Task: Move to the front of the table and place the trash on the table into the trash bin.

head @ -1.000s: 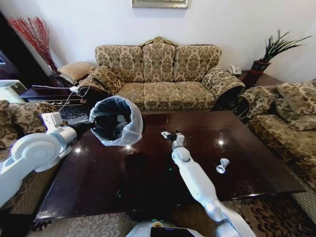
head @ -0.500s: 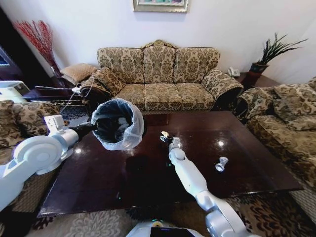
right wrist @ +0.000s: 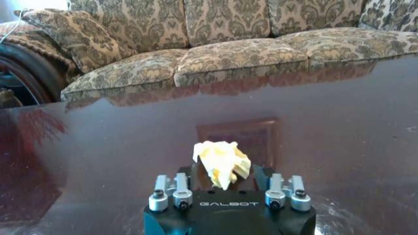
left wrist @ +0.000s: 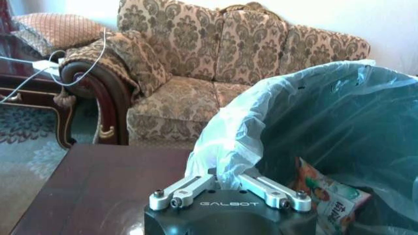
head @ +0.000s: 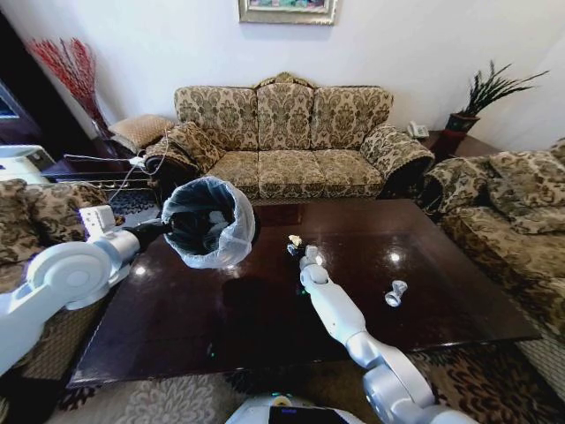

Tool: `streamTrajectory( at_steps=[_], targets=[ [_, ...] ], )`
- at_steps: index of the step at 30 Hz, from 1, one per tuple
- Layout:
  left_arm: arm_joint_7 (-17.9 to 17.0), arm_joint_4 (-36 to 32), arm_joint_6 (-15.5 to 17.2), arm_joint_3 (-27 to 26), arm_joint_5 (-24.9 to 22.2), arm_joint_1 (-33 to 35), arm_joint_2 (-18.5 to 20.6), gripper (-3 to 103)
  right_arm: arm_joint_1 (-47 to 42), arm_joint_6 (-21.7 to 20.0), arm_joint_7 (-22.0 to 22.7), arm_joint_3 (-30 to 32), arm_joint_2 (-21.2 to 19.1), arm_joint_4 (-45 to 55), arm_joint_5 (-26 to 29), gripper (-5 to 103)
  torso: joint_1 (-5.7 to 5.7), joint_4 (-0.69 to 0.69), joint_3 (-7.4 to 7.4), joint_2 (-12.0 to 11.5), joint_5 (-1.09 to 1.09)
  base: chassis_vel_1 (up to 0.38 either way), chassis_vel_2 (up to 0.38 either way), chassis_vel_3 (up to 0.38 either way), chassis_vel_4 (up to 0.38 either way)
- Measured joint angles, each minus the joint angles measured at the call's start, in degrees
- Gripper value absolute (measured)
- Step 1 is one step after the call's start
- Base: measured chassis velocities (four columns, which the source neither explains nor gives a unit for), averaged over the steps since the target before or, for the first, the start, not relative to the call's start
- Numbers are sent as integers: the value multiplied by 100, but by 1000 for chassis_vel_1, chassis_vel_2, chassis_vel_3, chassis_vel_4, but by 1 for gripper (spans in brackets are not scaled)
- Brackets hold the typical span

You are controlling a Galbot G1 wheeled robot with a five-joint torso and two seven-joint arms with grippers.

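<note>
Trash bin [head: 209,221] is held tilted by its liner rim in the left hand [left wrist: 228,188]. A crumpled pale scrap [right wrist: 220,163] is between the still open fingers of the right hand [right wrist: 225,188] on the tabletop [head: 265,309]; the fingertips are visible on both sides of it. Bin contents are cut off, wrapper [left wrist: 326,196] partly seen.

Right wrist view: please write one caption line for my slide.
Right gripper closing on a crumpled pale scrap on the dark table.

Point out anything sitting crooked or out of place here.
The trash bin is not standing: the left end effector, clamped on its liner rim, holds it tipped on its side over the table. The right end effector is closing on a pale crumpled scrap. A small silvery cup lies toppled.
</note>
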Motion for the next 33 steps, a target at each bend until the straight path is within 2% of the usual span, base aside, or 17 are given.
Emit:
streamTrajectory(
  at_steps=[2, 3, 4, 6, 7, 8, 10, 11, 13, 16, 22, 25, 27, 29, 30, 32, 33],
  targets=[
    [3, 2, -1, 5, 3, 7, 0, 0, 19, 3, -7, -6, 9, -25, 14, 47, 0, 1, 0, 0, 0, 0, 0, 0, 0],
    [3, 2, -1, 5, 3, 7, 0, 0, 19, 3, -7, -6, 9, -25, 14, 47, 0, 1, 0, 0, 0, 0, 0, 0, 0],
    [3, 2, -3, 5, 3, 7, 5, 0, 29, 8, -9, -10, 9, -36, 17, 41, 1, 1, 0, 0, 0, 0, 0, 0, 0],
    [3, 2, -5, 6, 3, 7, 9, 0, 34, 15, -15, -13, 9, -41, 19, 41, 1, 0, 0, 0, 0, 0, 0, 0, 0],
    [4, 2, -8, 7, 4, 4, 17, 0, 37, 17, -21, -18, -1, -43, 23, 31, 1, 0, 0, 0, 1, 0, 0, 0, 0],
    [4, 4, -9, 7, 3, 3, 19, 0, 37, 17, -21, -20, -6, -43, 29, 31, 1, 0, 0, 0, 1, 0, 0, 0, 0],
    [4, 4, -10, 11, 4, 6, 15, 0, 37, 7, -21, -29, -21, -37, 62, 20, 0, 0, 0, 0, 1, 0, 0, 0, 0],
    [4, 4, -10, 11, 4, 6, 15, 0, 37, 7, -21, -29, -21, -37, 62, 20, 0, 0, 0, 0, 1, 0, 0, 0, 0],
    [-2, -21, -10, 12, 6, 21, -6, 0, 26, 12, -1, -54, -42, -18, 64, 9, 0, 0, 0, 0, 0, 0, 0, 0, 0],
    [-9, -44, -11, 11, 6, 24, -16, 0, -14, -4, 24, -66, -95, 73, 65, 2, 1, 0, 0, 0, 0, 0, 0, 0, 0],
    [-18, -71, -11, 7, 5, 49, -12, 0, -139, -73, 67, -47, -182, 384, 85, 0, 1, 0, 0, 0, 1, 0, 0, 0, 0],
    [-79, -131, 18, 45, 3, 88, -55, 0, -510, 867, 525, -22, -315, 1609, -257, 0, 1, 0, 1, 0, 2, 0, 0, 0, 0],
    [-86, -138, 43, 54, 3, 101, -59, 0, -576, 998, 563, -22, -360, 1902, -349, 0, 1, 0, 0, 0, 2, 0, 0, 0, 0],
    [-138, -130, 163, 61, -8, 140, -16, 0, -824, 1472, 579, -38, -573, 3255, -644, 0, 0, 0, 0, 0, -2, 0, 0, 0, 0],
    [-138, -130, 163, 61, -8, 140, -16, 0, -824, 1472, 579, -38, -573, 3255, -644, 0, 0, 0, 0, 0, -2, 0, 0, 0, 0],
    [-172, -63, 224, 61, -43, 156, 69, 0, -945, 1358, 501, -123, -786, 4521, -478, 0, 0, 0, -1, 1, 1, 0, 0, 0, 0],
    [-226, -36, 258, 64, -63, 163, 113, 0, -968, 1019, 413, -296, -933, 5671, -58, 0, 0, -2, -1, 2, 0, 0, 0, 0, 0]
  ],
)
